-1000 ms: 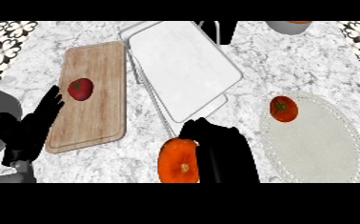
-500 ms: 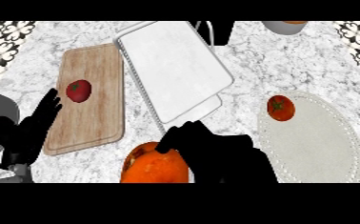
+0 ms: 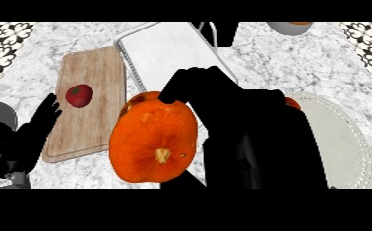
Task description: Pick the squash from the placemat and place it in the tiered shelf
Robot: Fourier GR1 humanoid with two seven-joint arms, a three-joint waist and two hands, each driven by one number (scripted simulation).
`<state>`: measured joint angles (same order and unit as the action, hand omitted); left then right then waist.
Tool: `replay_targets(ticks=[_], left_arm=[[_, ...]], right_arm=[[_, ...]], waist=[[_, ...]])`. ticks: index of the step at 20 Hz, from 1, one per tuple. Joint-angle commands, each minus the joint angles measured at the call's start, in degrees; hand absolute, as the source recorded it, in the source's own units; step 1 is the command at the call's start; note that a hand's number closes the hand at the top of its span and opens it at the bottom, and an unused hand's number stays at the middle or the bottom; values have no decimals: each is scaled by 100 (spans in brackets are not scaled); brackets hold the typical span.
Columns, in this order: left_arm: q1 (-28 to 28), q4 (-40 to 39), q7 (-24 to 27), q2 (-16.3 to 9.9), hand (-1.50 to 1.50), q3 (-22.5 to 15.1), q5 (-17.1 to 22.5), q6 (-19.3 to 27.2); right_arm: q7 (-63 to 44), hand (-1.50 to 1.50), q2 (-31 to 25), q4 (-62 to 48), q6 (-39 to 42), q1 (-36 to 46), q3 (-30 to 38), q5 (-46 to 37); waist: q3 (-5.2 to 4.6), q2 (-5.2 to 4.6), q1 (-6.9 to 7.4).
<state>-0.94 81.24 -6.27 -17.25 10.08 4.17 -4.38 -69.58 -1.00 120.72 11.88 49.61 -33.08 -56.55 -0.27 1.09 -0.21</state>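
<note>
The right hand holds the big orange squash.

The squash [image 3: 154, 139] is up off the counter [image 3: 291, 63], near its front edge, just left of the right hand [image 3: 218, 95], whose fingers curl over its top. The left hand [image 3: 33, 134] rests open at the counter's left edge, beside the wooden board [image 3: 91, 122].

The orange squash [image 3: 154, 139] sits held at the right hand's [image 3: 218, 102] left side, stem end facing up.
</note>
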Motion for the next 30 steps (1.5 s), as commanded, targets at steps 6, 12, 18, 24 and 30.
replay_targets(ticks=[6, 12, 18, 24, 30], left_arm=[[105, -17, -61, -11, 0, 12, -33, 27], [165, 12, -57, 101, 0, -33, -83, 117], [-19, -43, 84, -97, 0, 172, 117, -189], [94, 203, -226, 213, 0, -121, -186, 174], [-195, 230, 49, 199, 0, -3, -173, 81]], right_arm=[[-1018, 150, 96, -1148, 1272, 1452, 1247, 380], [-695, 150, 96, -2077, 1247, 2016, 1664, 74], [-176, 150, 92, -2535, 1456, 1972, 2019, -235], [205, 150, 95, -3198, 925, 2131, 2543, -240], [947, 150, 14, -3799, 502, 1697, 2951, -468]], waist=[[6, -33, -23], [13, -69, 12], [20, -83, 38], [25, -101, 61], [25, -113, 78]])
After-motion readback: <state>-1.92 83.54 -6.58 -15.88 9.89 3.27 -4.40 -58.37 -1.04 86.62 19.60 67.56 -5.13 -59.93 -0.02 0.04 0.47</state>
